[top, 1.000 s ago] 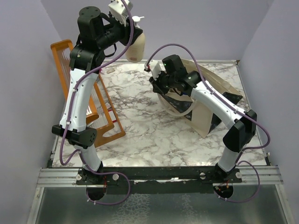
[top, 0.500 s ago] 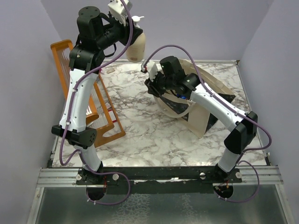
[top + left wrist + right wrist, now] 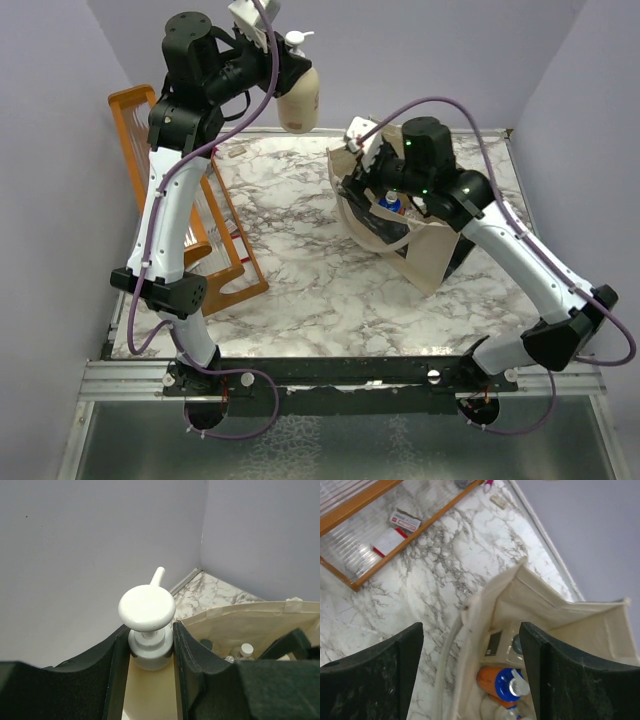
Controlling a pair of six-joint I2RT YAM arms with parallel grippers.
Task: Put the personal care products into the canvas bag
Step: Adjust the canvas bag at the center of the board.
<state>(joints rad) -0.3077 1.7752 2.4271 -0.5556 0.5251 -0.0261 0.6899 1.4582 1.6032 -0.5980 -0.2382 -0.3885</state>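
High near the back wall, my left gripper point(image 3: 283, 80) point(image 3: 148, 656) is shut on the beige pump bottle point(image 3: 298, 98) point(image 3: 148, 655), gripping it just below its white pump head. The canvas bag point(image 3: 432, 252) point(image 3: 555, 607) point(image 3: 250, 624) stands at the back right with its mouth open. My right gripper point(image 3: 372, 190) point(image 3: 470, 628) hangs open over the bag's left rim with nothing between its fingers. Inside the bag lie an orange bottle with a blue cap point(image 3: 496, 678) point(image 3: 391, 204), a clear bottle with a dark cap point(image 3: 506, 642) and other small bottles point(image 3: 246, 650).
An orange wooden rack point(image 3: 143, 130) point(image 3: 422, 534) stands along the left side of the marble table point(image 3: 300, 270). A small red-and-white packet point(image 3: 404, 520) lies inside the rack, and small scraps point(image 3: 233, 153) lie near the back wall. Purple walls close in the back and sides.
My right gripper has opened and swung right and up, away from the bag's left edge. The bag's mouth now gapes wider. My left arm has carried the pump bottle slightly right.
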